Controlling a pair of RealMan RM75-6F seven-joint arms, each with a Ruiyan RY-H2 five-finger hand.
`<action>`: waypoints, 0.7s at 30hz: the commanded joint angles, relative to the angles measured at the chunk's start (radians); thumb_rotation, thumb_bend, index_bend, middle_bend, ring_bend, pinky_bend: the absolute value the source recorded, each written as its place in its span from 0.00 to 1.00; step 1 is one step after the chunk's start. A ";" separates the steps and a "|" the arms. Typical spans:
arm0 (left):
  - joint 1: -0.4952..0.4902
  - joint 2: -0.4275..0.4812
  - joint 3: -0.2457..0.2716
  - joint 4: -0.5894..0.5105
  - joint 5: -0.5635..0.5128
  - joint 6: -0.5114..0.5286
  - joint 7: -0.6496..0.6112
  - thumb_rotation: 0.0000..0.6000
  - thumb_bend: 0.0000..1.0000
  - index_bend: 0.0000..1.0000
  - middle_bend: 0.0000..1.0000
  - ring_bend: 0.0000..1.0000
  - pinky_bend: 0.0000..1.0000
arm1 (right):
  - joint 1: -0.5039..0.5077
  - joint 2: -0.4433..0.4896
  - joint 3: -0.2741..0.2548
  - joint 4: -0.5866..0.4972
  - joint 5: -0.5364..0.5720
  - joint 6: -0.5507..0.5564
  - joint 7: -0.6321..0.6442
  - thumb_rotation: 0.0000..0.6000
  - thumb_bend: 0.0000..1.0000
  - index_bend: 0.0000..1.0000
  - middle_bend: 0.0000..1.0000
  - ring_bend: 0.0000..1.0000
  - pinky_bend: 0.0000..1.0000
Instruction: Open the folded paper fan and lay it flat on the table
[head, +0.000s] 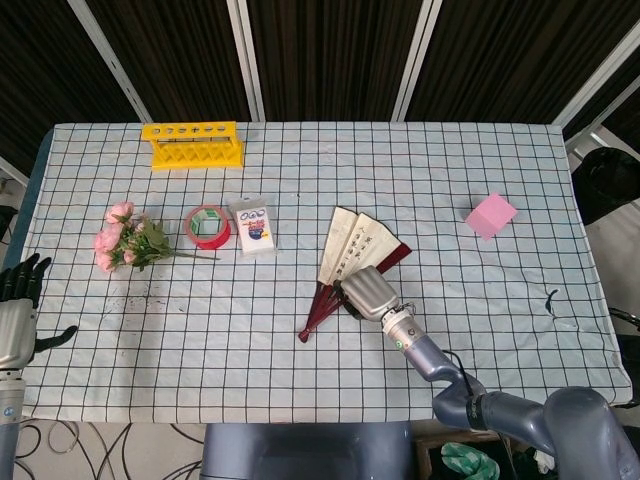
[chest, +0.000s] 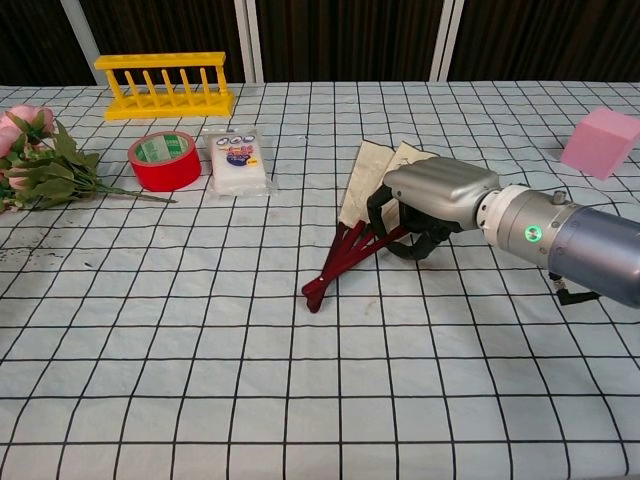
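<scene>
Head view looks down from high; chest view low, nearer, sharing the table.

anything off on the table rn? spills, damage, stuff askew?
Only a scatter of dark specks on the tablecloth just below the flower bunch, like shed debris, and a black curved mark on the cloth at the right. The fan is only partly open, under the right hand. Everything else looks fine.

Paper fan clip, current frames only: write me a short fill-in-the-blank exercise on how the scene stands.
1. The paper fan is only ___ open.
2. The ___ hand rests on the fan's red ribs.
3. The roll of tape lying between the flowers and the white packet is ___.
4. The left hand, at the table's edge, holds ___.

Missing words: partly; right; red; nothing
</scene>
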 joint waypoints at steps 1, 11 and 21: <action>0.000 0.000 0.001 0.000 0.001 0.000 0.000 1.00 0.03 0.00 0.00 0.00 0.00 | 0.002 0.009 0.002 -0.014 -0.005 0.004 0.001 1.00 0.61 0.69 1.00 1.00 0.93; 0.001 0.001 0.002 -0.004 0.007 0.003 -0.007 1.00 0.03 0.00 0.00 0.00 0.00 | 0.004 0.041 0.007 -0.083 -0.021 0.024 -0.003 1.00 0.62 0.83 1.00 1.00 0.93; 0.001 0.002 0.003 -0.009 0.004 -0.002 -0.009 1.00 0.03 0.00 0.00 0.00 0.00 | 0.027 0.074 0.067 -0.197 -0.001 0.041 -0.003 1.00 0.63 0.88 1.00 1.00 0.93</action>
